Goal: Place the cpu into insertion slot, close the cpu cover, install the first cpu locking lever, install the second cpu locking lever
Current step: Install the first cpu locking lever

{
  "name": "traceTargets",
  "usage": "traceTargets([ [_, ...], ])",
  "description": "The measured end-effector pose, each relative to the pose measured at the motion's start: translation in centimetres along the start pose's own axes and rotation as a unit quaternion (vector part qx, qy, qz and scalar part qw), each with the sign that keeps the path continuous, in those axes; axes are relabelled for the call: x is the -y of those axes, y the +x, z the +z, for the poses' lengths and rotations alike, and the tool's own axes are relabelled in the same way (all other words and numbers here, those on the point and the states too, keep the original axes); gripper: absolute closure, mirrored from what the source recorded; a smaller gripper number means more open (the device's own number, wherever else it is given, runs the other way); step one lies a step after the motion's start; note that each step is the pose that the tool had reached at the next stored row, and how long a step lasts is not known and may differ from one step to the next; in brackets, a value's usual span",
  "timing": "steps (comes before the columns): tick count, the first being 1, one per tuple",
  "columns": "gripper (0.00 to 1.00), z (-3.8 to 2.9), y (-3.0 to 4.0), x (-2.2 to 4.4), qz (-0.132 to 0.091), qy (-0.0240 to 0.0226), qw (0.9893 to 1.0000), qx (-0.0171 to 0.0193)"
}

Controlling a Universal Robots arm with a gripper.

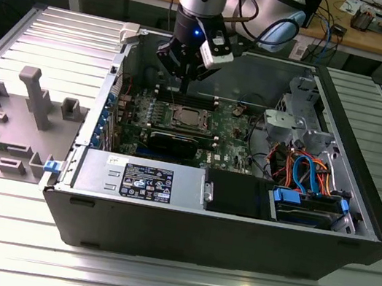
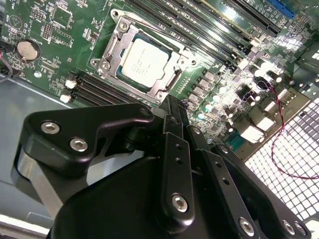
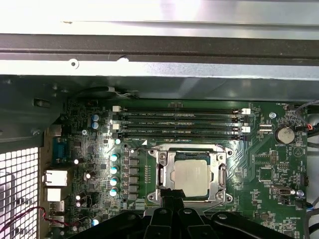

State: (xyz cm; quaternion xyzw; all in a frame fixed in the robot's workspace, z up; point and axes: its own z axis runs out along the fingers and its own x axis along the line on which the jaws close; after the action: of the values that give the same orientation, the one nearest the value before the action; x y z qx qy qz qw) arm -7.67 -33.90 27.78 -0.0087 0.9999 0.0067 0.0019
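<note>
Cpu seated in socket, cpu cover closed over it; lever state unclear. Gripper above socket edge, jaws pressed together, empty.

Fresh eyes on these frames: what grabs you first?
The silvery cpu sits in its socket mid-motherboard, the cpu cover closed around it. The black gripper hangs just above it inside the open computer case. On the exterior view's right, blue and orange cables stand out.
</note>
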Motion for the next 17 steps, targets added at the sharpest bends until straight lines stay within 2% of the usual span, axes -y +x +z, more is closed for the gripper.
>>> traceTargets([
  [4,0.89,0.00,0.01,0.00,0.000,0.0000,1.0000,0.0000],
  [8,0.89,0.00,0.55,-0.01,0.000,0.0000,1.0000,0.0008],
  [17,0.89,0.01,1.30,-0.02,0.000,0.0000,1.0000,0.0014],
])
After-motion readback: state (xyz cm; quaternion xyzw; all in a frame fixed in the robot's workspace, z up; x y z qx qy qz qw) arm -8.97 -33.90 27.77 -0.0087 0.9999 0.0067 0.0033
